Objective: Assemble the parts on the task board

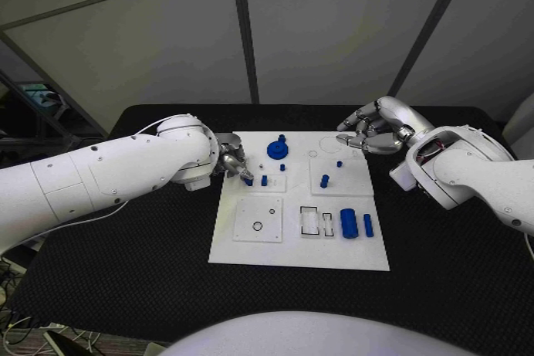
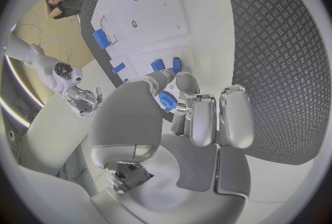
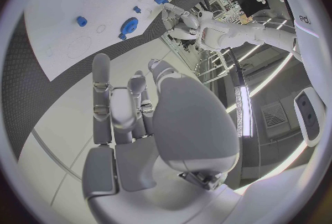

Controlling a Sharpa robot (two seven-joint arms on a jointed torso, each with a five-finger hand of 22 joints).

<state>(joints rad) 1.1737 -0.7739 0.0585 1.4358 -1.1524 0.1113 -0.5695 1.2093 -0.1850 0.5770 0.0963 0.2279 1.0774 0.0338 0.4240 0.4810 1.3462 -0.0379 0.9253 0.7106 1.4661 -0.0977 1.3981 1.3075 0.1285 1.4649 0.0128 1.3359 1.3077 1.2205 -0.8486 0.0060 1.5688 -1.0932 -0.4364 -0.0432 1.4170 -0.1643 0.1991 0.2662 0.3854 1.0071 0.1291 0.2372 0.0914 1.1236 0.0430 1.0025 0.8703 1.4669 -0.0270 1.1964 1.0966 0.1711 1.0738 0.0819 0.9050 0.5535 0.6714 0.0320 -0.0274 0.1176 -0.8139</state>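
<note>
The white task board (image 1: 299,252) lies in the middle of the black surface (image 1: 133,286), its long sides running away from the robot. On it stand and lie small blue parts: a round gear-like part (image 1: 277,148) toward the board's 11 o'clock corner, a short peg (image 1: 325,181) near its centre, and a thick cylinder (image 1: 348,222) with a slimmer pin (image 1: 368,225) just beside it at about 4 o'clock. A ring-marked panel (image 1: 258,219) sits at 7 o'clock.

The left robot hand (image 1: 233,164) is at the board's 9 o'clock edge, fingertips down on a small blue peg (image 1: 247,180), which it pinches between thumb and a finger; the left wrist view shows a blue part right at those fingertips. The right robot hand (image 1: 374,130) hovers over the board's 1 o'clock corner, fingers curled loosely and apart, holding nothing.

The surface has a fine textured weave. Behind it rise pale wall panels (image 1: 334,39) divided by dark seams.
</note>
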